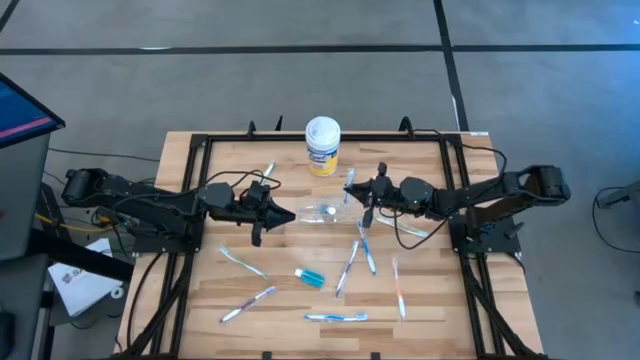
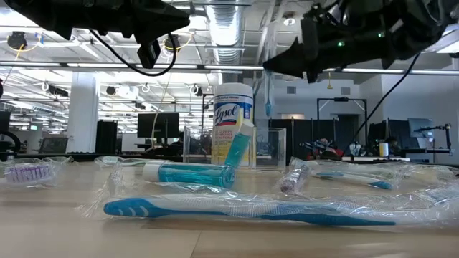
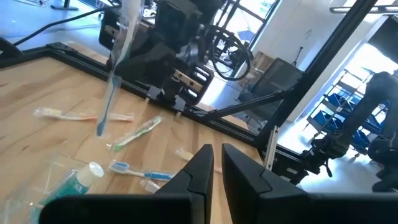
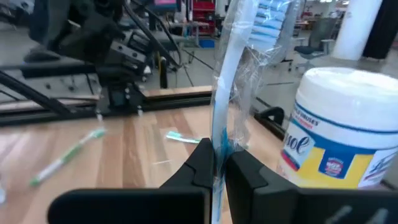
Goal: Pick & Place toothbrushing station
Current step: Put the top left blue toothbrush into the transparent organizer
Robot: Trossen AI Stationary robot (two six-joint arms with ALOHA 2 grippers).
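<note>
The see-through cup stands on the wooden table between my two grippers, its base on the boards. My right gripper hangs just right of it, pointing level, shut on a wrapped blue and white toothbrush. That toothbrush also shows in the left wrist view and the low view. My left gripper hovers just left of the cup, pointing level, its fingers shut with nothing between them. Several more wrapped toothbrushes and a teal tube lie on the near half. My right gripper pinches the toothbrush's handle, wrapper and all, between its two fingers. The fingers come in level from the table's right and lie across the handle. The brush stands roughly upright with its bristle head up and its blue lower end hanging below, clear of the table.
A yellow canister with a white lid stands at the far edge, just behind the cup. A black rail frame borders the table. In the low view a teal tube and a blue toothbrush lie near the front edge.
</note>
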